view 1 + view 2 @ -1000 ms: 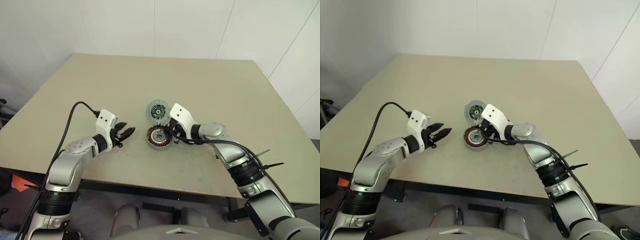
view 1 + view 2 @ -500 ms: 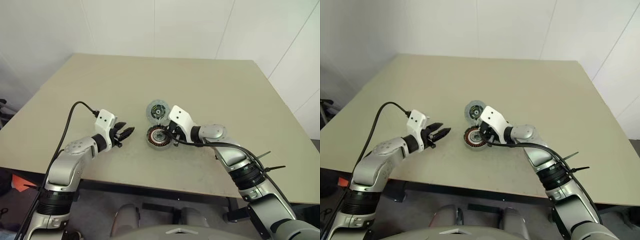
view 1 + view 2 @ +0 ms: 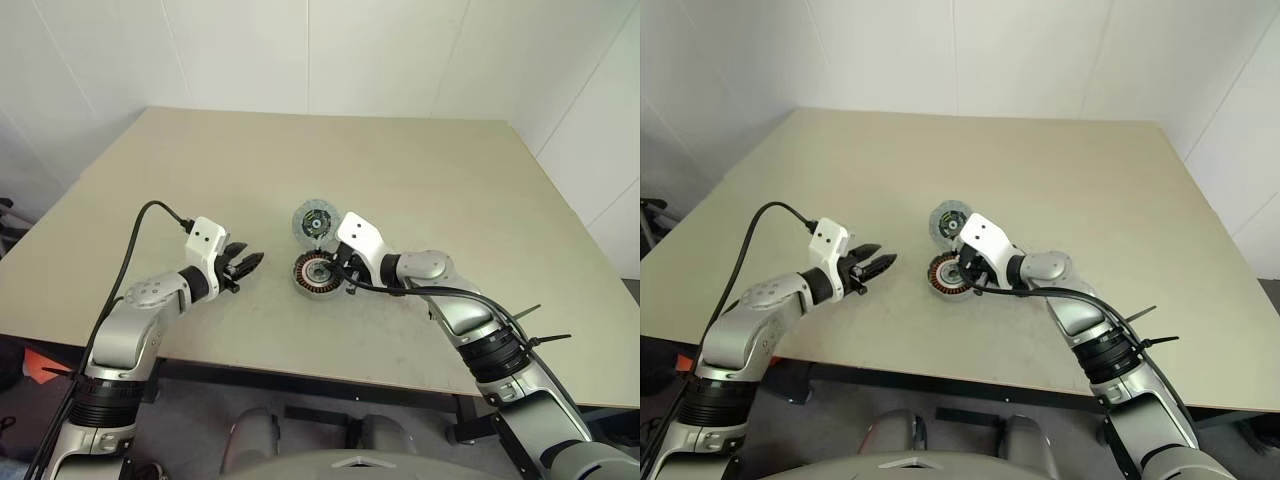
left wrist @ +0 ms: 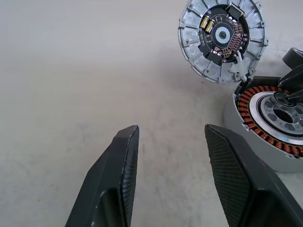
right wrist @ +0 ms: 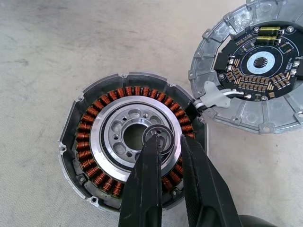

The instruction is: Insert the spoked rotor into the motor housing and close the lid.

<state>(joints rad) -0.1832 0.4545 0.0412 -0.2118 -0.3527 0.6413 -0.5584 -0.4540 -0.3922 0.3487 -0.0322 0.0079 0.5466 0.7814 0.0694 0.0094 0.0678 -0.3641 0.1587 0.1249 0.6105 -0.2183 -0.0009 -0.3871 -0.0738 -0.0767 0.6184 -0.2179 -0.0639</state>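
Copper windings ring the silvery centre of the motor housing, a round dark cup on the matte beige bench. Its lid, a ribbed grey disc with a dark circuit face, lies open beside it, joined at the edge. The right gripper points down over the housing's centre, its black fingers nearly closed on a small dark ring. The left gripper, textured fingers apart and empty, hovers near the housing, aimed toward it.
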